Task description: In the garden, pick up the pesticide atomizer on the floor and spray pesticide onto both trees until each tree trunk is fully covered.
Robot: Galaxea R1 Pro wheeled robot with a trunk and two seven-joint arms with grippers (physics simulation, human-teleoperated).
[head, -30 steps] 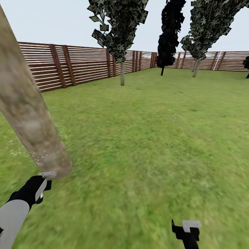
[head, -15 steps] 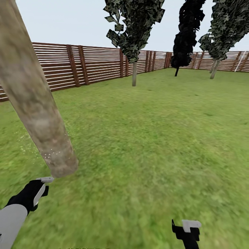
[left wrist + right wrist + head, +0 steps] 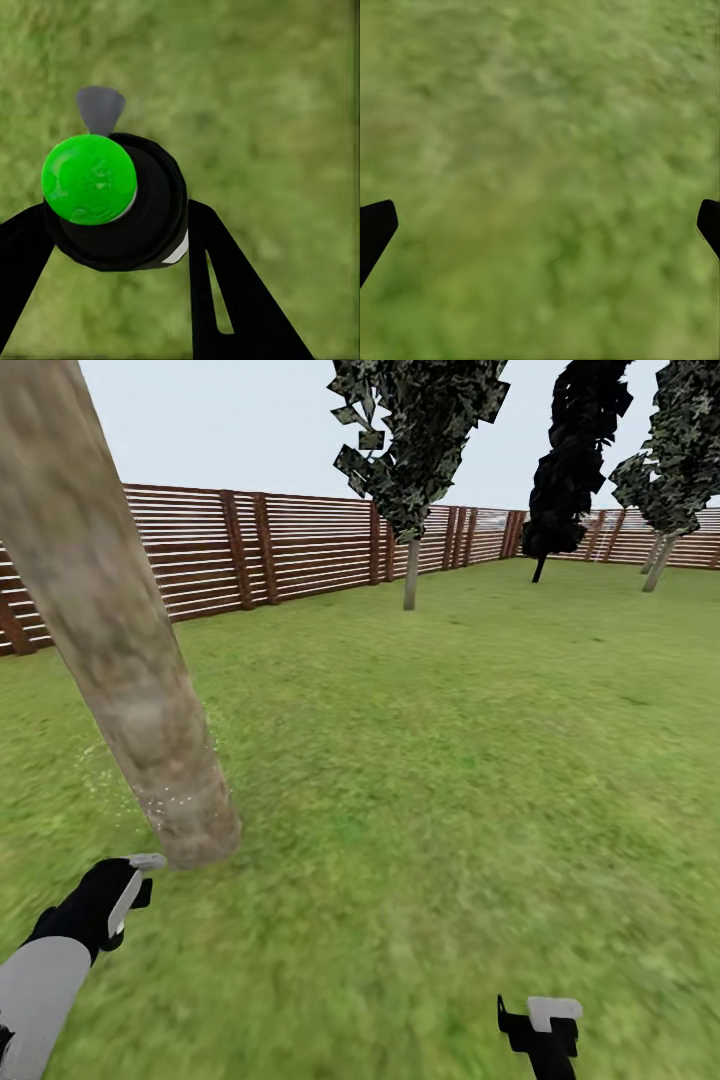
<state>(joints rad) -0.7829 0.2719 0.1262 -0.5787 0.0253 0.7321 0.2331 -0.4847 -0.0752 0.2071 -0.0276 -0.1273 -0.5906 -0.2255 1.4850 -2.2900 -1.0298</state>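
atomizer held at the foot of the near trunk

the left gripper point(image 3: 112, 225) is clenched around the atomizer point(image 3: 112, 199), a black body with a bright green round cap and a grey nozzle; its two black fingers point(image 3: 225, 292) press against either side of the body, seen over grass point(image 3: 270, 112). in the head view the same left gripper point(image 3: 120, 895) sits low on the left, with its own pale grey tip point(image 3: 146, 861) just left of the base of the near trunk point(image 3: 120, 630). that trunk is thick, pale beige-grey and mottled, and it slants across the upper left of the head view down to the lawn. fine whitish specks of pesticide point(image 3: 165, 800) dot the lower part of the bark and scatter on the grass beside it.

the right gripper point(image 3: 540, 1028) hangs low on the right, well apart from the trunk. in its wrist view the jaws stand released, one dark fingertip point(image 3: 375, 229) at each edge with blurry grass between.

farther off a second tree point(image 3: 412, 490) with grey-green leaves stands on a slim pale trunk near the brown slatted fence point(image 3: 250, 550). a black conifer point(image 3: 570, 460) and another leafy tree point(image 3: 680, 450) stand beyond, near the far fence.
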